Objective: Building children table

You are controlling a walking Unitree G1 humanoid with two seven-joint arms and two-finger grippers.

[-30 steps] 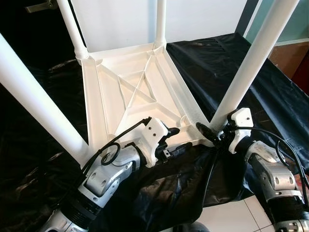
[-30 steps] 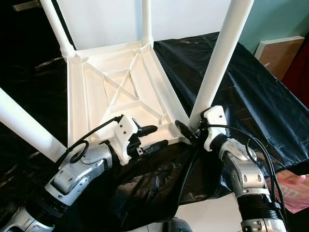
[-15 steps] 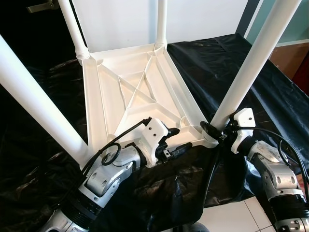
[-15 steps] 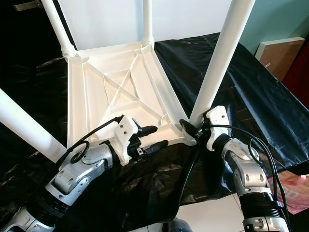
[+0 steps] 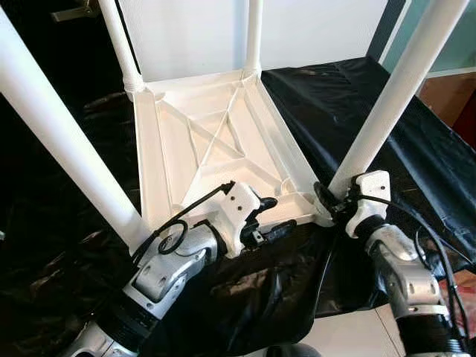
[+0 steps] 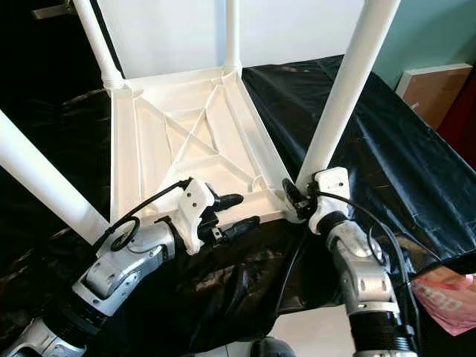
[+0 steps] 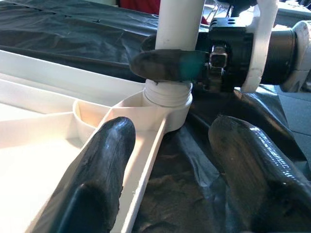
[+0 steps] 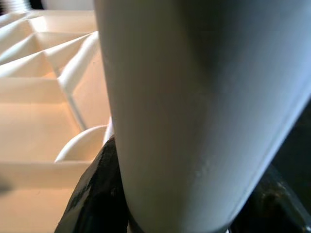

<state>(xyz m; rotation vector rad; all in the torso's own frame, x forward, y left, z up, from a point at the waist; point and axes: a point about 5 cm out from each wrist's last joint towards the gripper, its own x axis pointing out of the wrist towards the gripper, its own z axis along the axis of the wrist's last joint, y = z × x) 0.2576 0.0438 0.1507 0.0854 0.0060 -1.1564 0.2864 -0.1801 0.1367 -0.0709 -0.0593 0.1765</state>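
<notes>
A white plastic table [image 5: 216, 141] lies upside down on a black sheet, its legs pointing up. My right gripper [image 5: 327, 202] is shut on the near-right leg [image 5: 394, 97] just above its socket. In the right wrist view this leg [image 8: 204, 97] stands between the two black fingers [image 8: 97, 194]. My left gripper [image 5: 271, 217] is open at the table's near rim, a little left of that corner. One finger [image 7: 104, 160] lies over the rim and the other over the sheet. The left wrist view shows the leg's socket [image 7: 167, 102] and a right finger [image 7: 165, 64] across it.
The near-left leg [image 5: 67, 134] rises close to my left arm, and two more legs [image 5: 123, 44] [image 5: 254, 37] stand at the far corners. The black sheet [image 5: 335, 97] drapes over the front edge above white floor tiles [image 5: 349, 331]. A brown board [image 6: 428, 85] leans at the right.
My right gripper has slid in closer around the base of the near-right leg, and its forearm has swung inwards. The camera has shifted a little. The left gripper has kept its place.
</notes>
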